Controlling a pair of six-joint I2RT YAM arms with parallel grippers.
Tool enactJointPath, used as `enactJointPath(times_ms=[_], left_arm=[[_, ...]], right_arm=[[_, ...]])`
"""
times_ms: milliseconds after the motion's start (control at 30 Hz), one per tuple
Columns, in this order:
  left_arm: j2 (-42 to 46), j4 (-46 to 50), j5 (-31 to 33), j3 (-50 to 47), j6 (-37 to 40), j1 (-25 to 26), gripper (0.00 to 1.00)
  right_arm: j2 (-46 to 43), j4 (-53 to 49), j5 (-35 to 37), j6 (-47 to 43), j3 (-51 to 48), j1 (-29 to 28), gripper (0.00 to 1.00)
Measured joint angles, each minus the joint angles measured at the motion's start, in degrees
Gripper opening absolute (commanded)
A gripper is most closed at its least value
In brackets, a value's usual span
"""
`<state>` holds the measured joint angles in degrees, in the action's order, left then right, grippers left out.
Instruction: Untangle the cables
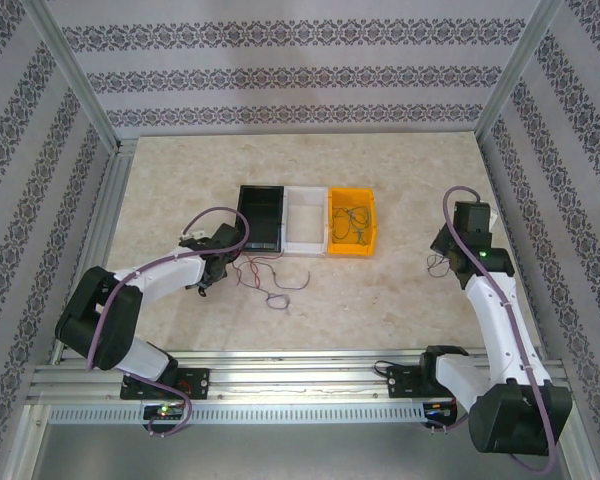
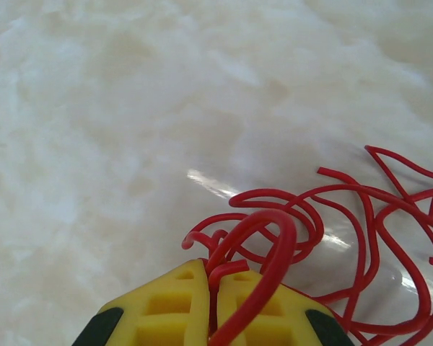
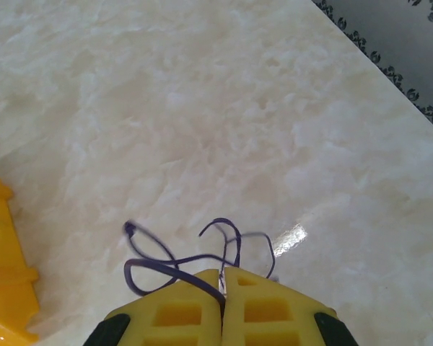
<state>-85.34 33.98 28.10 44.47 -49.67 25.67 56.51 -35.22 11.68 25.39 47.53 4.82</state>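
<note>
Well, my left claw (image 2: 215, 280) is pinched tight on the thin, limp red wire (image 2: 346, 216). Its glossy loops sprawl over the pale marbled tabletop (image 2: 94, 108) just ahead of my yellow ribbed pads (image 2: 173, 303). I judge I hold it to draw it clear of the others. My right claw (image 3: 222, 281) is clamped on a thin dark purple wire (image 3: 159, 261), held well apart on the right side. More dark squiggles (image 1: 352, 222) lie in the orange plastic bin (image 1: 350, 251).

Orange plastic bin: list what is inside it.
The orange plastic bin holds a loose bunch of thin dark wires on its floor. Their number is too small to tell, and anything beneath the bunch is covered.
</note>
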Motion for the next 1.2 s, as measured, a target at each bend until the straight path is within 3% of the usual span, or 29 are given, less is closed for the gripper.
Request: enactJointPath(times_ms=[233,500,767,1000,1067,1200], left_arm=[[0.00,-1.22,-1.95,0.00,2.10,-0.28,0.00],[2.10,-10.58,-8.17,-2.86,4.00,-0.28,0.00],[3.56,-13.16,-10.27,-3.43,4.04,-0.28,0.00],[5.95,-13.05,-10.56,-3.85,4.02,-0.28,0.00],[6.40,-13.03,-10.58,-3.87,4.02,-0.28,0.00],[6.54,-13.03,-11.13,-3.87,4.00,-0.28,0.00]], right_arm=[[-0.81,-0.04,-5.16,-2.27,3.19,-2.49,0.01],[0.33,2.25,-9.07,-3.91,18.16,-20.04,0.03],[20.72,6.54,-12.55,-4.81,29.22,-30.91,0.03],[37.46,6.95,-12.66,-7.87,36.41,-32.61,0.04],[40.72,7.21,-13.18,-8.55,37.62,-32.61,0.09],[45.94,7.37,-15.87,-9.33,38.53,-33.05,0.41]])
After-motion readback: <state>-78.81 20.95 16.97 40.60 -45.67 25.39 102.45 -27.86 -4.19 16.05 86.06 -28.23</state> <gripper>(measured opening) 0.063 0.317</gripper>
